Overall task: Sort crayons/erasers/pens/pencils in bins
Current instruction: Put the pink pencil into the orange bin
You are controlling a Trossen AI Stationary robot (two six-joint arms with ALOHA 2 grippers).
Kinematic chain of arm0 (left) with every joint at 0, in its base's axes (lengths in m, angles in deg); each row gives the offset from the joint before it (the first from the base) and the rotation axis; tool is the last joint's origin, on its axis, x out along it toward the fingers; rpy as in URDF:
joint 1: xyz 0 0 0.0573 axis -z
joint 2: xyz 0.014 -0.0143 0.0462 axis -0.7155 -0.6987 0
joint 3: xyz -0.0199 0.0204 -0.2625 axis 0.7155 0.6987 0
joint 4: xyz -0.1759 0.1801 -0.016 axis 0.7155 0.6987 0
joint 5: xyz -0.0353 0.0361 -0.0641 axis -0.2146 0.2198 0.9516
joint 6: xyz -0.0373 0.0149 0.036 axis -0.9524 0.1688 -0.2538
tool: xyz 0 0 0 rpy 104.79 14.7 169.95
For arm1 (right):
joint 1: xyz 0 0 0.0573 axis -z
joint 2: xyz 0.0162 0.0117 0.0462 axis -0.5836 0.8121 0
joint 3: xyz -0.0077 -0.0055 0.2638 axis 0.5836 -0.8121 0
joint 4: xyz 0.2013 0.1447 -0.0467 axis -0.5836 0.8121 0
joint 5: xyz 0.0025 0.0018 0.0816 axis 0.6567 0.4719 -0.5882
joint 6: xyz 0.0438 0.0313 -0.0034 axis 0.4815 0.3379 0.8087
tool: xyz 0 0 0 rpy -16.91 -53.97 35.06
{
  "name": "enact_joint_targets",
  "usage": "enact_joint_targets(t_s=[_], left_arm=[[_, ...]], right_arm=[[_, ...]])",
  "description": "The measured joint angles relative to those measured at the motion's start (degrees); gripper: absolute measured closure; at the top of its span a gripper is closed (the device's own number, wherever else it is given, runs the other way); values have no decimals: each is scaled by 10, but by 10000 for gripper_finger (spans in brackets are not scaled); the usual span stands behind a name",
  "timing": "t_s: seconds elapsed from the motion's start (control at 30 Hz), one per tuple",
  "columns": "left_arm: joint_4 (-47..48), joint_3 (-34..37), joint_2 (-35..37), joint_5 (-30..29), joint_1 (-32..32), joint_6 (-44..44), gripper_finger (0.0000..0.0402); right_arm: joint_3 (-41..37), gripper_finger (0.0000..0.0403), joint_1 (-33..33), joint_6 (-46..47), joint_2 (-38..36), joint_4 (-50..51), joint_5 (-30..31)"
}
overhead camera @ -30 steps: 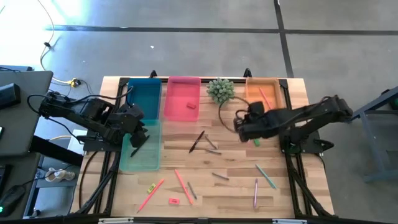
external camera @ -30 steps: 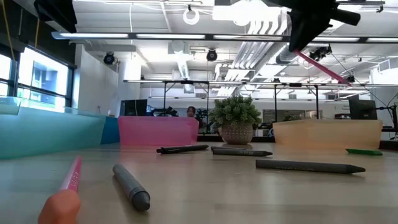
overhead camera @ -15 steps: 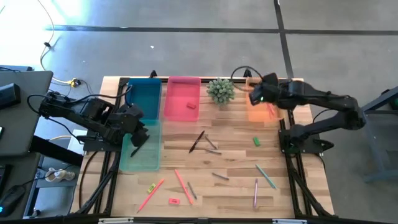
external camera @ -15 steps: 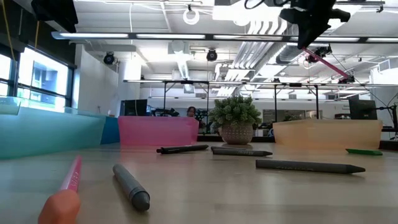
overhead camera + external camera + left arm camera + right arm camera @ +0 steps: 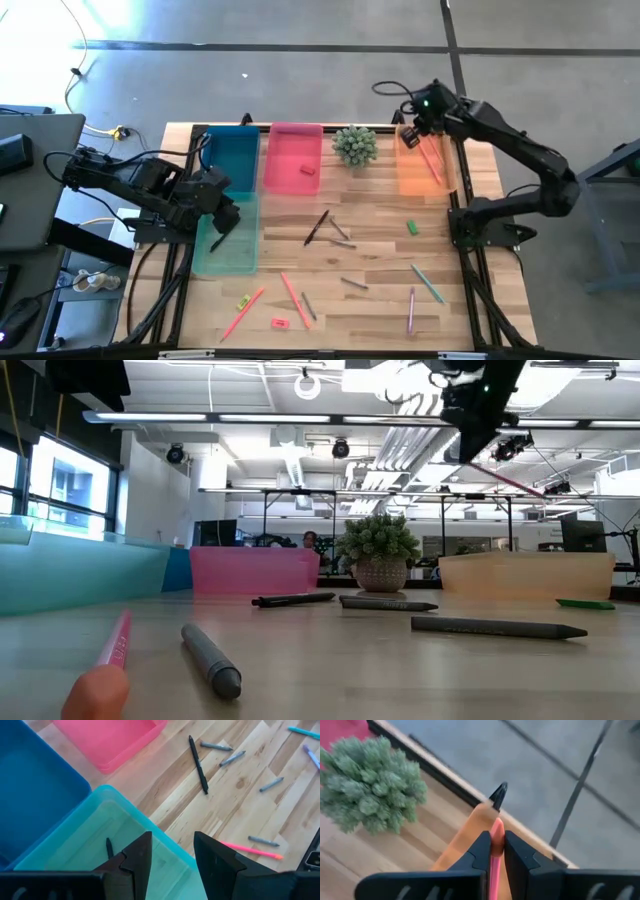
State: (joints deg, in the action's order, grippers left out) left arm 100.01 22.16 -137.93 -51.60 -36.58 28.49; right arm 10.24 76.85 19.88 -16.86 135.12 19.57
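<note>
My right gripper (image 5: 411,134) is over the far left corner of the orange bin (image 5: 416,176), shut on a salmon-pink pencil (image 5: 512,477). My left gripper (image 5: 172,854) waits open and empty above the teal bin (image 5: 231,252), which holds a dark stick (image 5: 109,847). The blue bin (image 5: 232,160) and the pink bin (image 5: 293,150) stand at the far edge; a red-pink eraser (image 5: 308,170) lies in the pink bin. Loose pencils (image 5: 294,299) and a green eraser (image 5: 411,227), a yellow eraser (image 5: 242,301) and a red eraser (image 5: 280,322) lie on the table. My right gripper pinches the salmon-pink pencil near one end (image 5: 496,831) between its two fingers. The pencil is lifted clear; in the low view it slants down from the fingers, its free end (image 5: 542,490) above the orange bin.
A round green plant (image 5: 354,145) stands between the pink and orange bins, close to my right gripper. A black pen (image 5: 317,227) and several grey sticks (image 5: 352,283) lie mid-table. A purple pencil (image 5: 411,310) and a teal pencil (image 5: 428,283) lie near the front right.
My right gripper has carried the pink pencil from the middle right of the table toward the far edge, to above the orange bin's far left corner. The pencil stays lifted clear and now slants less steeply.
</note>
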Motion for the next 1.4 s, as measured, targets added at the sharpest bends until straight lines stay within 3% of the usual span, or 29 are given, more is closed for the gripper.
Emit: enact_joint_targets(t_s=[0.23,0.53,1.4], left_arm=[[-3,0,0,0,0,0,268],[-23,0,0,-19,0,1,268],[-29,0,-38,-26,0,-38,268]], right_arm=[[0,384,95,-49,63,0,-109],[0,384,149,-90,167,2,-167],[0,384,155,-90,322,-43,-156]])
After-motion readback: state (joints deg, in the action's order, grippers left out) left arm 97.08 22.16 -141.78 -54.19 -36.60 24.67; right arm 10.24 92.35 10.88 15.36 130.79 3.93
